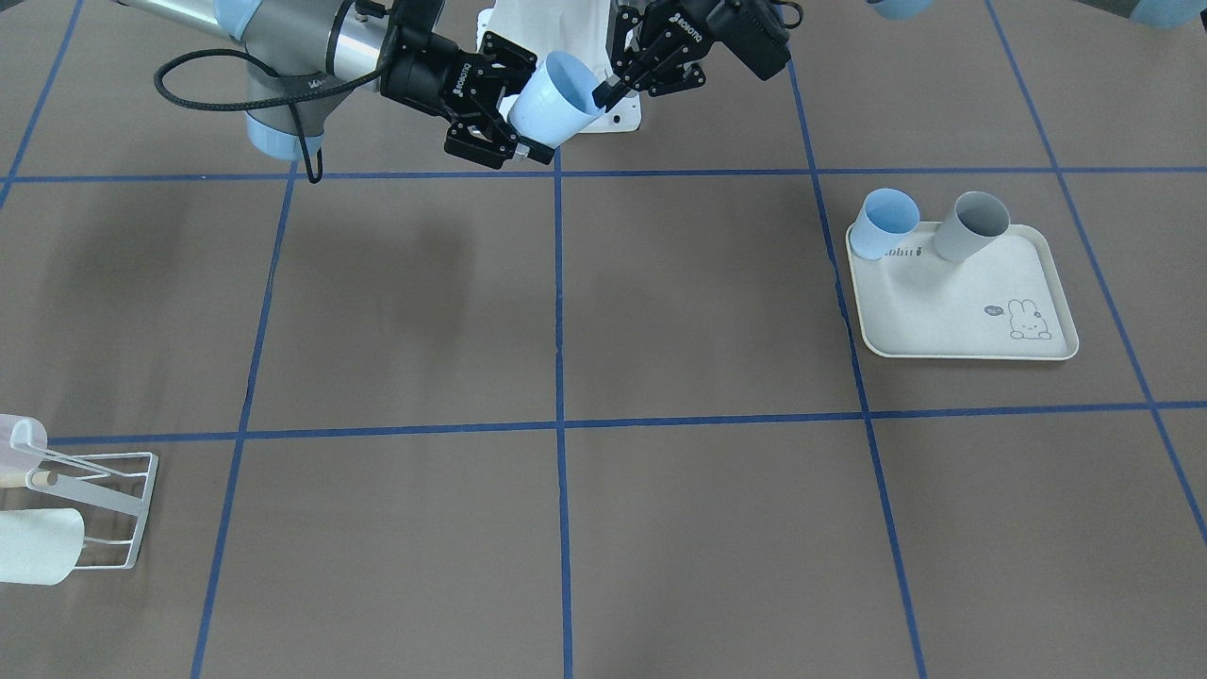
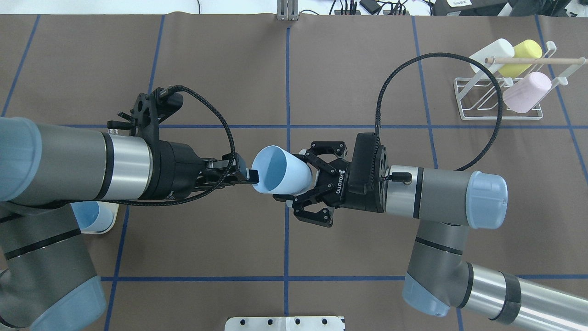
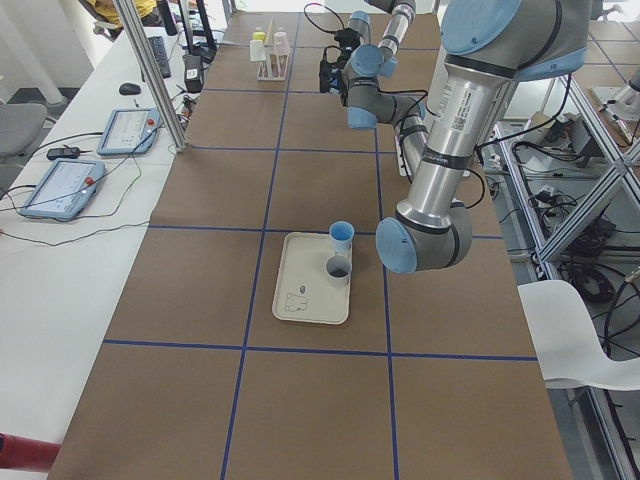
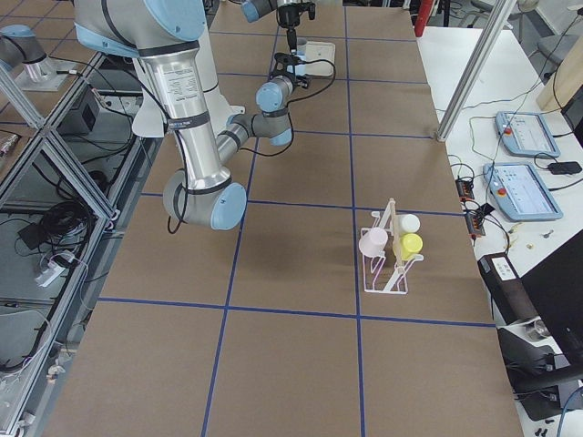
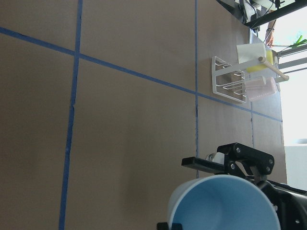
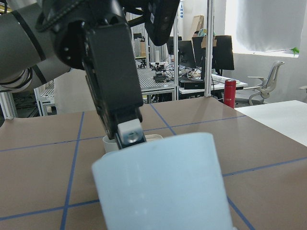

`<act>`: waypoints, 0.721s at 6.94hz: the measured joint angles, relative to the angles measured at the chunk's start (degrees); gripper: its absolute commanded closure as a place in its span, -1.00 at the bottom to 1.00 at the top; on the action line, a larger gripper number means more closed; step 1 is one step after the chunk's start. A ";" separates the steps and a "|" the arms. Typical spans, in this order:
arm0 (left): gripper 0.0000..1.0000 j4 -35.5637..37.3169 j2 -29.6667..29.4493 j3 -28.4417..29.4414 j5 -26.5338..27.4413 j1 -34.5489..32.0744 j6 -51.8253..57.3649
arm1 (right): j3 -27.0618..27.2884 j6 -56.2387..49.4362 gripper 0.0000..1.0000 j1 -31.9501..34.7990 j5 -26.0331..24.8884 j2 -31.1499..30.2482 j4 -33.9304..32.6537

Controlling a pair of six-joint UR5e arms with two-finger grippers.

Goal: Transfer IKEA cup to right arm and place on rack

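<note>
Blue cup being held mid-air, rim being pinched by left gripper; base being flanked by right gripper, fingers spread.

I see the cup up in the air in the middle. My left gripper is at its mouth and my right gripper is around its bottom. The rack sits far off on the right, with three other cups on it. The tray lies on the left, with two more cups on its edge nearest the robot.
</note>
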 measured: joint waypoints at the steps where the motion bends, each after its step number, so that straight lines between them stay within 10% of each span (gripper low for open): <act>1: -1.00 -0.05 -0.12 -0.09 -0.05 0.02 0.01 | 0.03 0.01 0.57 0.11 -0.06 -0.12 -0.08; 5: -1.00 1.97 0.27 -1.39 -1.09 -3.25 4.28 | 0.02 -0.06 1.00 0.64 -1.48 -1.98 -0.70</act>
